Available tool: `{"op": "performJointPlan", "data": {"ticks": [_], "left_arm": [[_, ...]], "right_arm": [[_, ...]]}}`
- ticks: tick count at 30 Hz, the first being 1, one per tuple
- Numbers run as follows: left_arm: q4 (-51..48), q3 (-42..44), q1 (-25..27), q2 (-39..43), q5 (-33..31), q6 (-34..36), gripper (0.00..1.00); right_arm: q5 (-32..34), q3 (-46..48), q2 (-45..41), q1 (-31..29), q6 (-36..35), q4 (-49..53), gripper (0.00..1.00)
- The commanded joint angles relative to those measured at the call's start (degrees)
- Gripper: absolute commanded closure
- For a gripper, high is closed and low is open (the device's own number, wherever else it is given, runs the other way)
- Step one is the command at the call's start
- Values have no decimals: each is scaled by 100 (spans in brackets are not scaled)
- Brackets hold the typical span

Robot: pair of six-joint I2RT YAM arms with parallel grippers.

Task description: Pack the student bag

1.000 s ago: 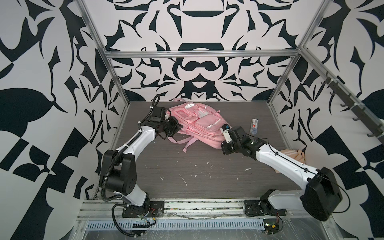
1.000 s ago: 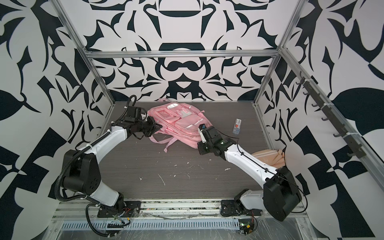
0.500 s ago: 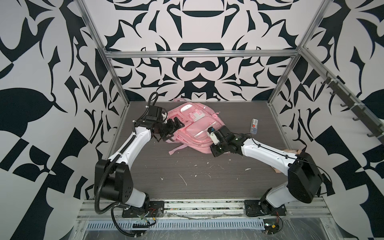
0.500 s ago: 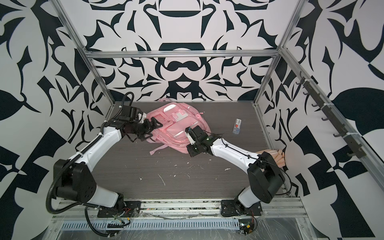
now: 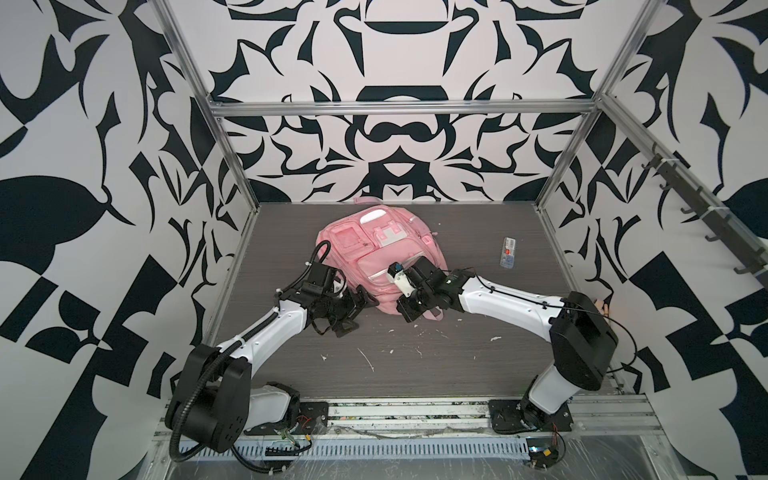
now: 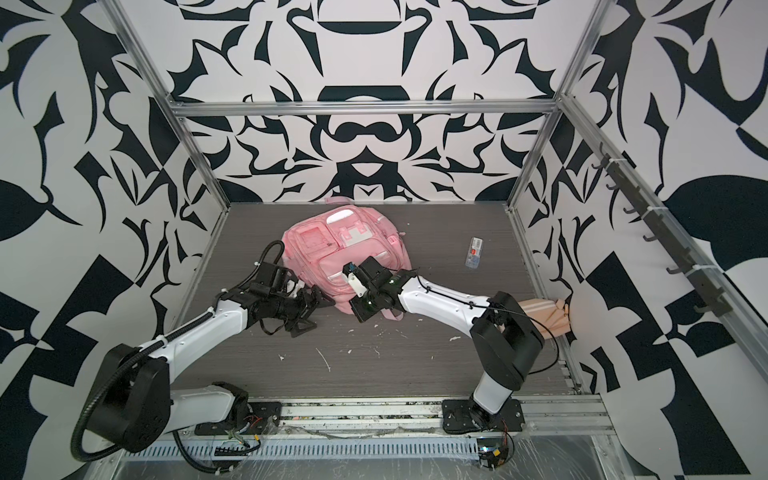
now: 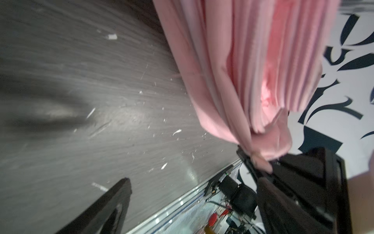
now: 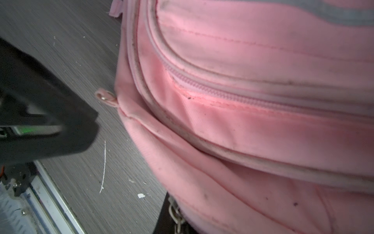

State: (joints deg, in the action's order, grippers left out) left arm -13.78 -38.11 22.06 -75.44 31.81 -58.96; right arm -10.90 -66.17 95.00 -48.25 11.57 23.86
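The student bag [image 5: 376,253] [image 6: 345,249], a soft pink backpack, lies front-up in the middle of the dark table, its top loop toward the back wall. My left gripper [image 5: 357,313] [image 6: 314,314] stands open at the bag's near-left corner. In the left wrist view the bag [image 7: 253,60] hangs close, and a pink end [image 7: 261,160] is pinched in the jaws of the right gripper. My right gripper [image 5: 406,309] [image 6: 360,309] is shut at the bag's near edge. In the right wrist view a metal zip-pull chain [image 8: 175,214] runs into its jaws [image 8: 176,224] beneath the pink fabric [image 8: 263,101].
A small clear packet with a red label [image 5: 508,252] [image 6: 475,252] lies at the right back of the table. A beige-peach pouch [image 6: 544,313] sits by the right wall behind the right arm. White scraps [image 5: 365,359] litter the front. A hook rail [image 5: 706,216] lines the right wall.
My left gripper has opened, let go of the bag's strap and drawn toward the front. My right gripper, still shut, moved left and nearer, and the bag turned with it.
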Motion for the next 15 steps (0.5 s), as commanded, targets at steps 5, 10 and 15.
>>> {"op": "performJointPlan", "data": {"ticks": [5,10,15], "left_arm": [[2335,-162,178,-907,148,-878,1],[2525,-313,272,-1271,150,-939,61],[2336,-297,239,-1206,30,-903,88]], "right_arm": [[-290,-181,-147,-263,-15,-260,100],[-238,-60,-182,-325,109,-348,100],[44,25,-271,-317,187,-310,100]]}}
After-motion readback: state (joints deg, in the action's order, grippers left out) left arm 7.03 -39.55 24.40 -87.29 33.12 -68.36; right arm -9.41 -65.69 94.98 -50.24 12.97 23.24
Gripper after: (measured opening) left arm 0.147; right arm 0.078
